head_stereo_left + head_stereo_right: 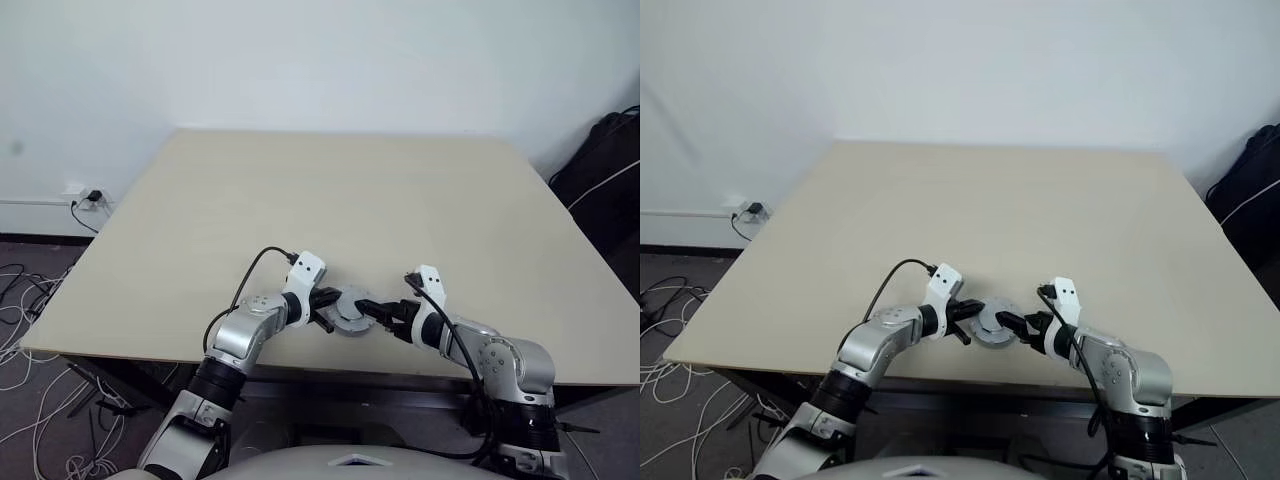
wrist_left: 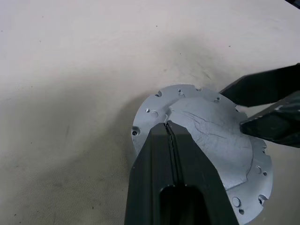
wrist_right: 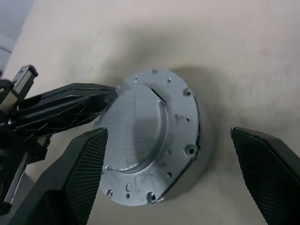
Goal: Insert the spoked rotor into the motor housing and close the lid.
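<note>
1. Beige tabletop [image 1: 330,200] runs back to a plain white wall [image 1: 300,60]; cables [image 1: 30,300] trail over the floor off the table's left edge, and a dark bag [image 1: 610,180] sits off its right.
2. Near the front edge of the table lies the lid [image 3: 145,136], smooth face up with its raised central circle showing (small holes dot the rim, and scratches mark the face).
3. What is under the lid cannot be made out.
4. Left gripper [image 2: 168,125] has its two black fingers pressed flat together, gripping nothing; their joined tip sits at the edge of the raised circle on the lid's face.
5. Right gripper [image 3: 173,164] is spread wide with nothing between its fingers; one textured pad [image 3: 86,168] overlaps the lid's edge on the side nearer the left gripper, while the other stands well clear over bare table.
6. From the head camera, both arms meet over the lid from either side, the left gripper on its left, the right gripper on its right.
</note>
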